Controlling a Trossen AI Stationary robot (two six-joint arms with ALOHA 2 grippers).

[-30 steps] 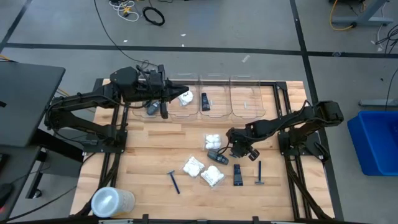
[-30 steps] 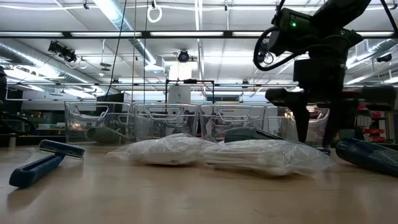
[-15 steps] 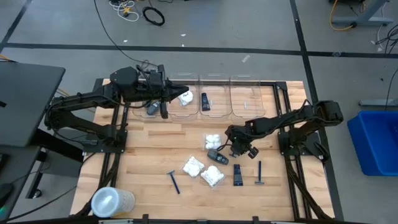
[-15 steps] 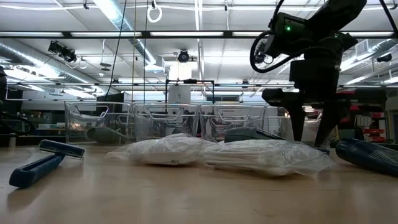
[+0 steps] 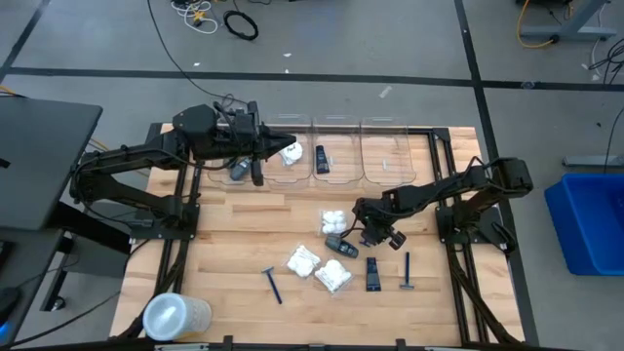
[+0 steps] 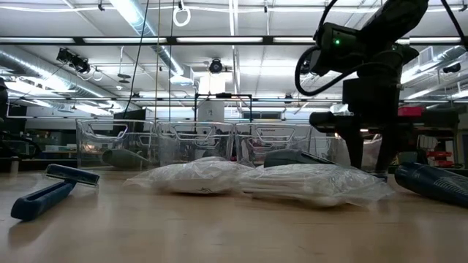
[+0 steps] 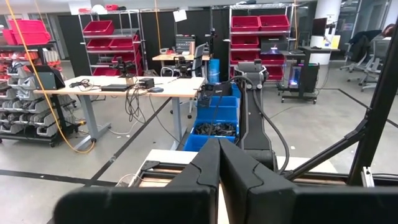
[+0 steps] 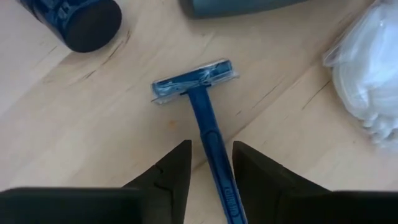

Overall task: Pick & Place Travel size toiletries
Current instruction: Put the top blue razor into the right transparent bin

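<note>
The blue razor (image 8: 208, 118) lies flat on the table (image 5: 234, 224) near its middle, behind the black tube (image 5: 372, 273). My right gripper (image 8: 211, 162) hangs close over it, fingers (image 8: 171, 171) a narrow gap apart, and the handle shows in that gap. A white packet (image 8: 367, 81) sits beside it. My left gripper (image 7: 219, 152) waits at the bins (image 5: 336, 146) on the back edge, fingers pressed together.

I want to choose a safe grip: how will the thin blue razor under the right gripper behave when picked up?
The blue razor looks thin and plastic, so it is probably light and stiff. It lies flat on the wood, so the open right gripper may pinch its narrow handle poorly; it could slip.
</note>
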